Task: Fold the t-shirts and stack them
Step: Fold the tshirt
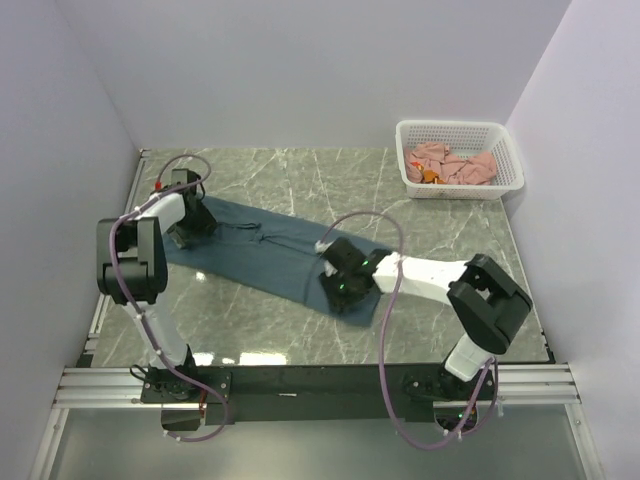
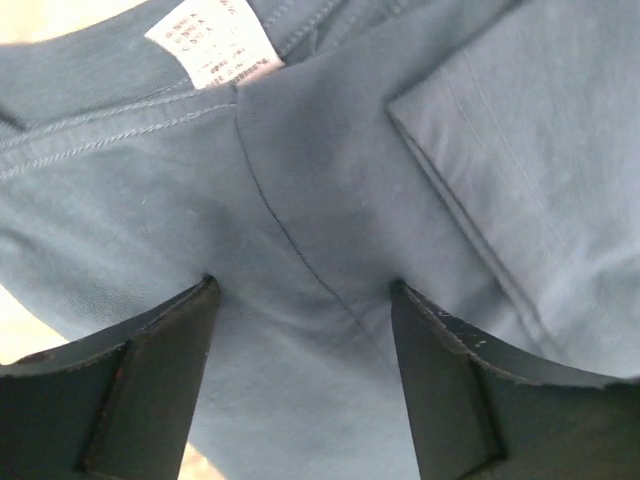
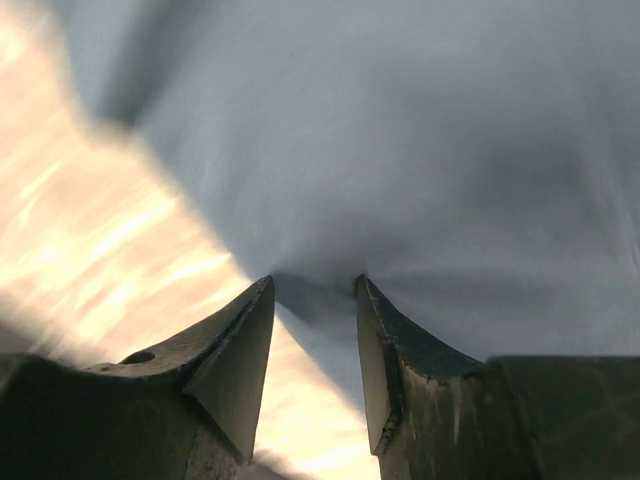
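One slate-blue t-shirt (image 1: 270, 250), left hand (image 2: 302, 283) spread over it, right hand (image 3: 314, 280) hovering over its blurred edge.

I log: slate-blue t-shirt (image 1: 270, 250), white label (image 2: 215, 45); salmon-pink t-shirts (image 1: 452, 162); white lattice basket (image 1: 460, 125); grey-green, white-veined marble surface (image 1: 330, 185).

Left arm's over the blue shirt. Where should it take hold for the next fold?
Grip the slate-blue t-shirt at its collar end, on the stitched seam by the white label, coming straight down. It lies flat in a long strip, so the doubled seam probably gives the firmest pinch; the left gripper hangs open just short of it.
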Action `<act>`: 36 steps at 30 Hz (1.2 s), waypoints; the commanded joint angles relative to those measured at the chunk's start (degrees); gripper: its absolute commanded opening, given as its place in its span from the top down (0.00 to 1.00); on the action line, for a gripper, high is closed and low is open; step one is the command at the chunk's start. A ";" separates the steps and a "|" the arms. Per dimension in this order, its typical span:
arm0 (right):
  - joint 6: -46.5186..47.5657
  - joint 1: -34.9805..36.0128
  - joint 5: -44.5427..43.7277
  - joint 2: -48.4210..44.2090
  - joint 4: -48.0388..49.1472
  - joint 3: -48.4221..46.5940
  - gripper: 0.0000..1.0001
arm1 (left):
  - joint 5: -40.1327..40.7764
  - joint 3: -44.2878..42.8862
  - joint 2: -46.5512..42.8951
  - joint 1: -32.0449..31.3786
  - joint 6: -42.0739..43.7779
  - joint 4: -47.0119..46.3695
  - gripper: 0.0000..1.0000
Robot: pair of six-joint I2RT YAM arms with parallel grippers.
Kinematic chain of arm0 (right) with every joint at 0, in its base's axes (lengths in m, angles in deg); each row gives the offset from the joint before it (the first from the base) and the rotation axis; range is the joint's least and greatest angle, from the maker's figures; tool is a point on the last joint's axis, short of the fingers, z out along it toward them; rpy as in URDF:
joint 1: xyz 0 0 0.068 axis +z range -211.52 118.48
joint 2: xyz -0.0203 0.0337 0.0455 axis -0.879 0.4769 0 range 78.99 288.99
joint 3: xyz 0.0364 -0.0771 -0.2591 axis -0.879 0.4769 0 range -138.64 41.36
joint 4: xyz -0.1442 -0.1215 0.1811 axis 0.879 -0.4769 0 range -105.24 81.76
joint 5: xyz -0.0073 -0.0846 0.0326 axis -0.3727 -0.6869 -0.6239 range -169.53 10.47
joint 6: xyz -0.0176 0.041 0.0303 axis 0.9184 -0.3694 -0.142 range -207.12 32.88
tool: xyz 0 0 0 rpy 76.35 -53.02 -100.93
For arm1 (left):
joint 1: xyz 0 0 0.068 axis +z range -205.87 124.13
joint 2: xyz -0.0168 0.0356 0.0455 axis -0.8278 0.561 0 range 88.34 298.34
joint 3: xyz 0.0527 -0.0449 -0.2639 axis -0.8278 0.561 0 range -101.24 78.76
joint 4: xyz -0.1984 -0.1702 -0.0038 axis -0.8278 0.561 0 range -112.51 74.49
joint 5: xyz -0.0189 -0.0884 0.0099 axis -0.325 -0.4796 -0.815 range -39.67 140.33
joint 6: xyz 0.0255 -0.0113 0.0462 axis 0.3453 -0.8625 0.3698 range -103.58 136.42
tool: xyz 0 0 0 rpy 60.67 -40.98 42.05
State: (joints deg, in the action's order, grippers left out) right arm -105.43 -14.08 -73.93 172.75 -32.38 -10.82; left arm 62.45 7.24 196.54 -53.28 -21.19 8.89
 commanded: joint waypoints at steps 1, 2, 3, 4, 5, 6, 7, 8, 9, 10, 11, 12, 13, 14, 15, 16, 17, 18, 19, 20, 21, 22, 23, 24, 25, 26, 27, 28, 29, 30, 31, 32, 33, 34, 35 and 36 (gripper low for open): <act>0.02 9.49 16.00 3.36 -8.80 -0.10 0.53 | -0.87 -4.05 6.49 -1.09 7.71 -2.92 0.23; 0.37 11.08 16.88 5.28 -9.34 -3.33 0.53 | -0.87 -6.93 7.36 -1.53 8.51 -3.01 0.23; 0.64 12.92 18.98 6.43 -9.69 -5.19 0.52 | -0.52 -8.61 9.37 -2.23 10.08 -3.10 0.23; 0.90 15.46 20.05 7.66 -9.70 -7.04 0.52 | 0.70 -12.02 10.53 -4.15 10.97 -3.62 0.22; 0.99 16.79 20.93 10.45 -9.61 -10.88 0.52 | 0.97 -13.88 11.67 -6.09 13.06 -3.80 0.21; 1.16 17.76 21.37 12.05 -9.70 -13.18 0.52 | 1.32 -15.73 14.29 -7.15 14.04 -3.80 0.21; 2.21 19.78 21.12 13.63 -11.26 -15.73 0.52 | 2.11 -19.75 15.80 -8.20 14.92 -3.36 0.19; 2.74 20.67 20.42 16.78 -12.41 -20.80 0.52 | 2.47 -21.79 17.29 -9.96 16.41 -3.01 0.18; 3.10 21.28 19.89 18.03 -13.47 -23.29 0.52 | 2.64 -23.73 20.09 -10.76 16.95 -2.57 0.18; 3.45 21.99 19.36 19.00 -14.78 -25.23 0.52 | 2.82 -25.49 21.42 -11.46 17.47 -2.22 0.16; 3.71 22.60 19.01 19.70 -14.97 -27.77 0.52 | 2.91 -28.81 22.48 -12.51 18.09 -1.70 0.15; 3.63 22.78 18.92 19.54 -14.71 -28.49 0.52 | 2.74 -30.15 24.06 -13.04 18.18 -1.78 0.13; 3.54 22.70 18.92 19.27 -14.53 -28.94 0.52 | 2.73 -32.08 24.59 -13.40 18.36 -1.95 0.09; 3.54 22.70 17.70 18.14 -14.53 -29.20 0.52 | 3.08 -32.88 24.95 -13.84 18.36 -2.82 0.08; 3.54 22.78 16.47 17.17 -14.44 -29.03 0.52 | 3.09 -33.58 25.30 -13.93 18.18 -3.18 0.06; 3.45 22.61 13.67 14.81 -14.09 -27.98 0.51 | 2.65 -35.07 25.13 -13.93 17.57 -3.71 0.03; 3.36 22.61 11.81 13.31 -13.83 -27.19 0.51 | 2.38 -35.69 25.13 -14.01 17.22 -4.23 0.02; 3.02 21.91 10.49 11.73 -13.48 -26.31 0.50 | 1.95 -36.22 24.34 -14.02 17.13 -4.76 0.01; 1.97 21.21 9.43 10.15 -12.78 -25.17 0.50 | 1.51 -37.18 23.81 -14.10 16.78 -5.03 0.01; 1.44 20.42 8.29 6.48 -12.25 -22.64 0.48 | 1.33 -37.72 23.20 -14.10 15.82 -5.03 0.01; 0.73 18.41 6.28 4.61 -11.81 -21.13 0.48 | 1.15 -38.33 21.71 -14.19 15.20 -4.60 0.01; -0.23 17.43 4.95 2.59 -11.02 -19.55 0.48 | 1.24 -38.77 20.66 -14.19 14.41 -4.42 0.01; -0.50 16.47 4.07 -1.08 -10.67 -16.58 0.46 | 2.02 -38.86 18.21 -14.28 12.14 -4.07 0.01; -0.68 15.24 2.41 -2.77 -10.49 -15.24 0.46 | 4.55 -38.95 16.97 -14.37 10.46 -1.98 0.01; -0.59 13.14 1.70 -5.83 -10.31 -13.92 0.46 | 6.15 -38.86 15.65 -14.28 8.88 -0.74 0.01; -0.50 11.99 1.25 -7.26 -10.23 -11.47 0.46 | 7.38 -38.52 13.02 -14.28 5.47 0.49 0.01; -0.33 10.93 0.90 -8.31 -10.05 -10.23 0.47 | 8.26 -37.73 11.52 -14.28 4.13 1.46 0.01; 0.11 8.48 1.07 -9.28 -9.53 -9.00 0.47 | 8.79 -35.55 10.11 -14.28 2.81 3.04 0.01; 0.37 7.59 1.25 -10.60 -9.09 -6.90 0.48 | 8.71 -34.31 7.57 -14.28 0.28 3.84 0.01; 0.55 6.71 1.25 -10.96 -8.82 -5.92 0.48 | 8.36 -32.99 6.42 -14.37 -0.71 4.37 0.01; 1.25 5.13 1.68 -11.05 -8.30 -5.04 0.50 | 7.49 -29.76 5.28 -14.45 -1.67 5.16 0.03; 1.60 4.51 1.78 -10.88 -8.03 -3.82 0.51 | 6.61 -27.90 3.18 -14.80 -3.25 4.82 0.05; 1.78 3.98 1.78 -10.79 -7.68 -3.28 0.51 | 5.73 -25.88 2.20 -15.15 -3.53 4.20 0.06; 2.04 3.71 1.78 -10.53 -6.72 -2.84 0.52 | 4.94 -22.03 1.32 -15.51 -3.88 3.42 0.11; 2.13 3.28 2.47 -9.91 -6.27 -2.14 0.53 | 3.28 -20.42 0.09 -16.47 -4.31 2.10 0.14; 2.13 3.10 2.74 -9.47 -5.57 -1.96 0.54 | 2.57 -19.01 -0.27 -17.00 -4.49 1.57 0.17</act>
State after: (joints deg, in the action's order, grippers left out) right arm -104.51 -10.40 -71.33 162.82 -41.35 -13.51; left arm 67.96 -16.79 197.52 -68.21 -21.69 10.70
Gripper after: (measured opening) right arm 0.468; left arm 0.852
